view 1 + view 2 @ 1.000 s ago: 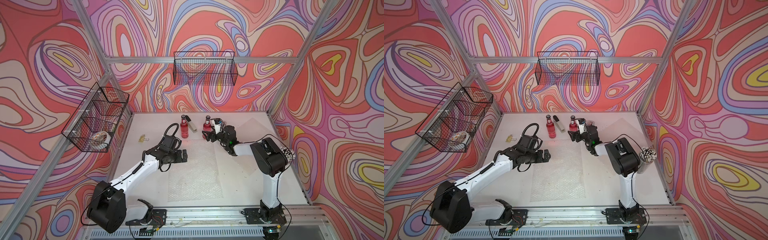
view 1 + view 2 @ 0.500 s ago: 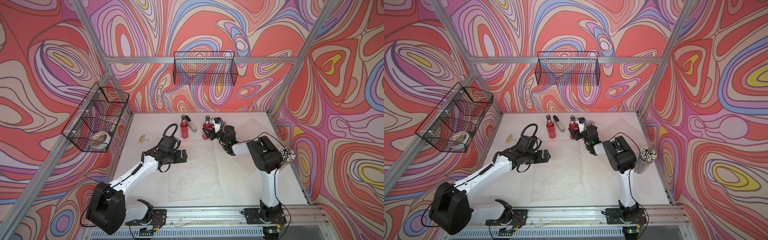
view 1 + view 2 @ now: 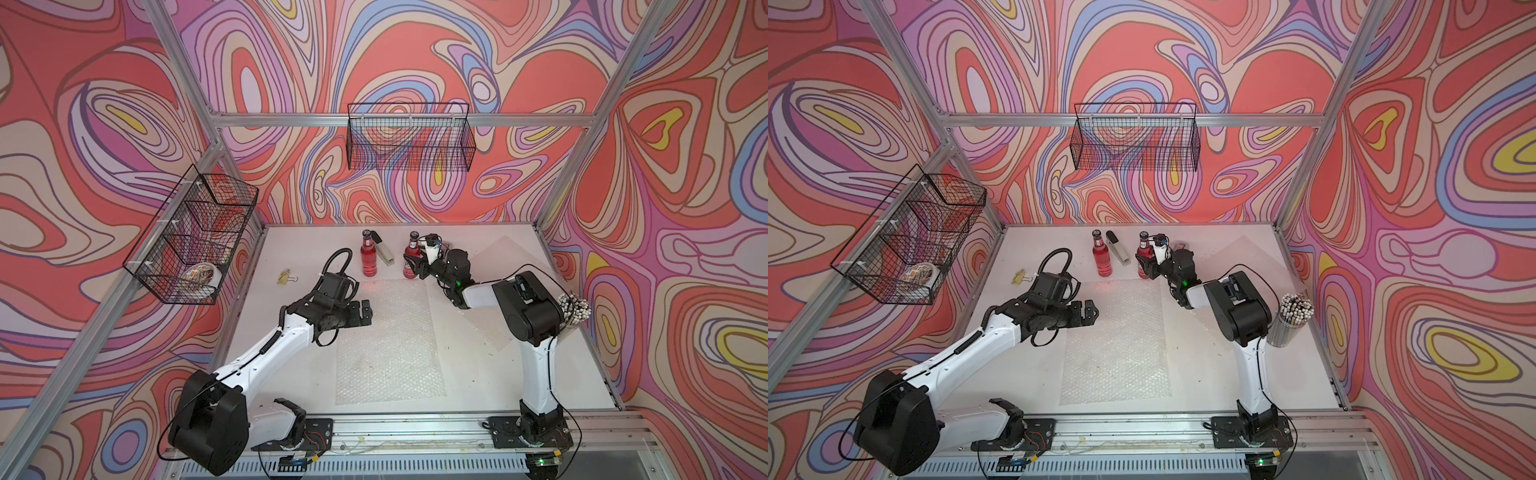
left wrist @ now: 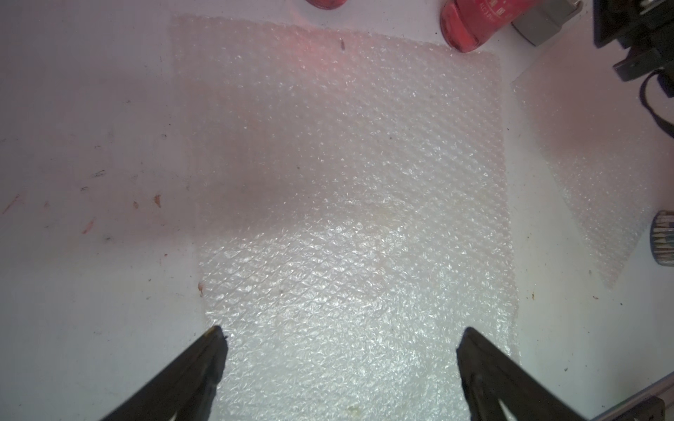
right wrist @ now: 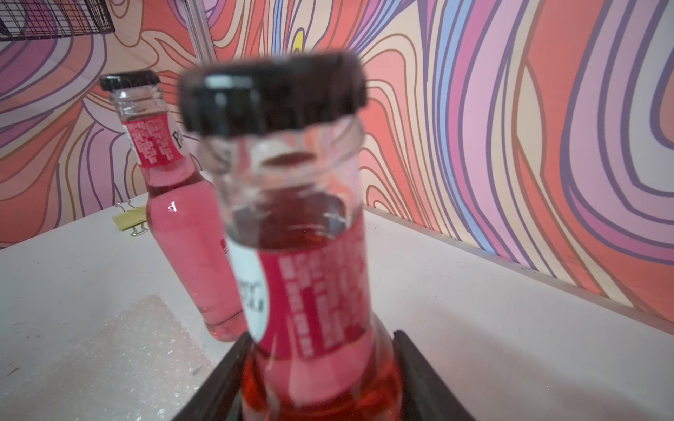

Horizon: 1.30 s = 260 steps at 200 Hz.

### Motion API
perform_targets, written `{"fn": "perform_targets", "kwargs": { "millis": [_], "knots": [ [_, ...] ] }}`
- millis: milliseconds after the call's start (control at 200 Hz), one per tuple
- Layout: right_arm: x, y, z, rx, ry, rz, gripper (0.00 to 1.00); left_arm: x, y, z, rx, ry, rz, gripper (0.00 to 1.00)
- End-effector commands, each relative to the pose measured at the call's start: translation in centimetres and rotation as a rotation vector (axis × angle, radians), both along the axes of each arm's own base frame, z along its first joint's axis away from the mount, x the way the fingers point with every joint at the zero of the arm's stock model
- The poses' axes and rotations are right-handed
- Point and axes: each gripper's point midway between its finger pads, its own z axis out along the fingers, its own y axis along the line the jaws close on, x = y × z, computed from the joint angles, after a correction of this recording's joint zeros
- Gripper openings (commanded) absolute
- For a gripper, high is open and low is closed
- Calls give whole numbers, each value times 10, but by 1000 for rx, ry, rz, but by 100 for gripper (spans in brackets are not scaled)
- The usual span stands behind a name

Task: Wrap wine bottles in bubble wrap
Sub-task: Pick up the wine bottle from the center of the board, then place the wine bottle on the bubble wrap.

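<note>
Right arm: lower link upright from its base, elbow folded, forearm stretched low toward the far edge of the central bubble wrap sheet (image 3: 386,345). The right pincer (image 3: 413,266) is closed around the shoulder of the held wine bottle (image 3: 409,259). The right wrist view shows one dark finger (image 5: 219,368) against each side of the glass. The bottle stands upright on the desk (image 3: 291,374), just past the sheet's far corner on the right arm's side.

Left arm: long white link slanting up from its base, wrist bent, left pincer (image 3: 365,311) above the sheet's edge on its own side. Its jaws stand wide apart and hold nothing. The left wrist view shows both tips over the film (image 4: 346,182), though contact cannot be judged.

The free wine bottle (image 3: 368,259) stands upright just beyond the sheet's far edge, near the opposite corner, with a stapler (image 3: 383,251) just behind it. The second bubble wrap sheet (image 3: 478,328) lies flat beside the central sheet, turned at an angle, partly under the right arm. A binder clip (image 3: 289,277) lies well apart from the sheet, on the left arm's side
</note>
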Motion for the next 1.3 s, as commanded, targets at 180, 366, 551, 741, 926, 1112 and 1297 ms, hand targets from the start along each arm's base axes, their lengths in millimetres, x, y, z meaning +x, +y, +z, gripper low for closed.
{"fn": "perform_targets", "kwargs": {
  "millis": [180,366,551,741,926,1112,1297],
  "knots": [
    [-36,-16,75,-116,-153,6,34,0,5,1,-10,6,20,100],
    [-70,-34,91,-175,-186,-22,33,-1,6,-4,-21,18,19,100],
    [-119,-30,90,-292,-130,59,33,-2,8,-9,-23,33,33,100],
    [-196,-6,75,-426,-19,187,32,1,17,-9,-25,43,59,100],
    [-253,15,48,-571,86,280,32,4,21,-13,-38,66,80,100],
    [-272,32,17,-747,125,308,33,4,31,-17,-25,79,119,100],
    [-277,47,-3,-846,161,339,32,2,40,-17,-24,81,145,100]
  ]
}}
